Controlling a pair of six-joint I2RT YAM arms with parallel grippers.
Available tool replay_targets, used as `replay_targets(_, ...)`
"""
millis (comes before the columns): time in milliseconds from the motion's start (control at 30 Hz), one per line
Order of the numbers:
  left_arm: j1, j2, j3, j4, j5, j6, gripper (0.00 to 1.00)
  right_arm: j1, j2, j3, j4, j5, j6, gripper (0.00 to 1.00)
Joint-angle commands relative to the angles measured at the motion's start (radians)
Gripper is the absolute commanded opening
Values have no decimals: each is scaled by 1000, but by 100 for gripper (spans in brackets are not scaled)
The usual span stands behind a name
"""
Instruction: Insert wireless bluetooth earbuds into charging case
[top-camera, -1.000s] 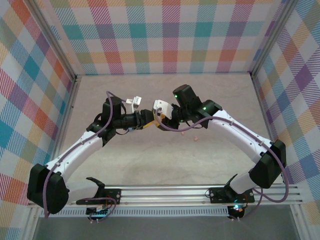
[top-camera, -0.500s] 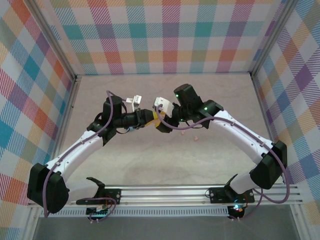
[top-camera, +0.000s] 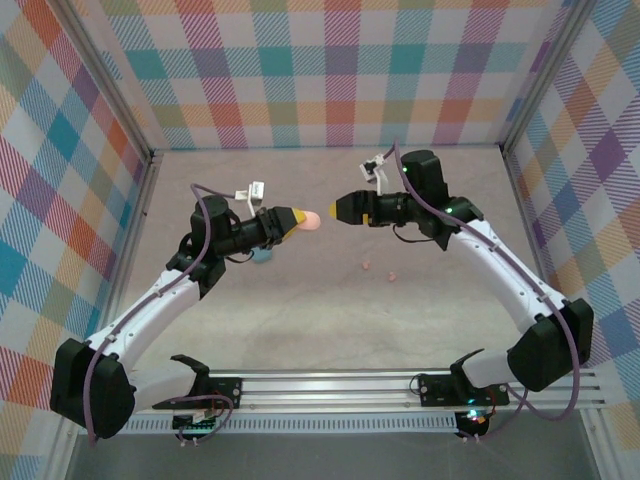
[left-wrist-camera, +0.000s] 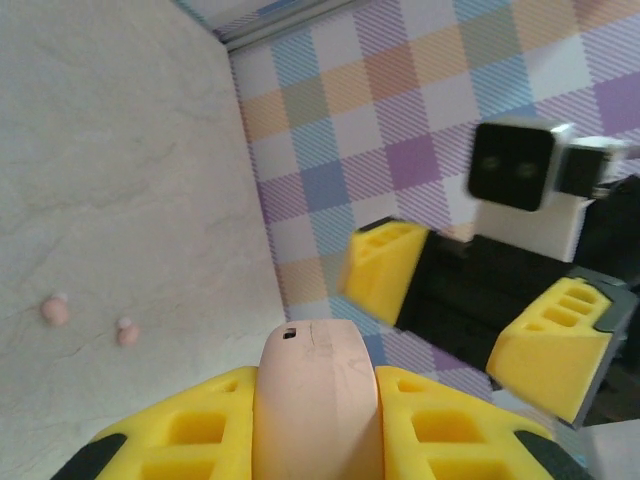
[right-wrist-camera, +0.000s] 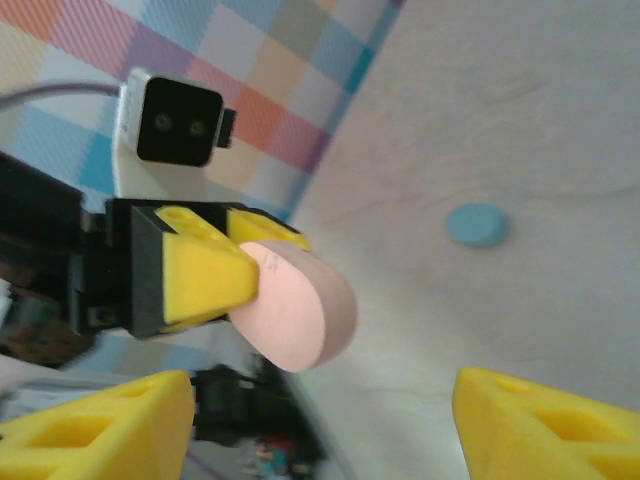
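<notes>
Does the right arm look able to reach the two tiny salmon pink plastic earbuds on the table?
Probably yes: the right gripper stands open and empty, and the salmon pink earbuds lie uncovered nearby.

The right gripper (right-wrist-camera: 322, 395) shows its two yellow fingers (right-wrist-camera: 95, 425) at the bottom corners, spread wide with nothing between them. Facing it, the left gripper (right-wrist-camera: 268, 255) pinches a pink case (right-wrist-camera: 300, 310) between its own yellow fingers, and the oval case juts out past their tips. A wrist camera (right-wrist-camera: 175, 122) sits above that gripper. A blue case (right-wrist-camera: 475, 224) lies flat on the table (right-wrist-camera: 520, 120), well apart from the pink one. A plaid wall (right-wrist-camera: 250, 70) stands behind.
</notes>
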Motion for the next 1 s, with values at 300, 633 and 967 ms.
replay_targets(300,6,15,7,195,-30,-179,0,29,92,-61,428,-174,488,62)
replay_targets(633,6,-1,-11,228,-47,-223,0,45,131,-76,531,-209,587,53)
replay_targets(967,6,12,-17,262,-48,-234,0,54,150,-78,624,-242,675,34)
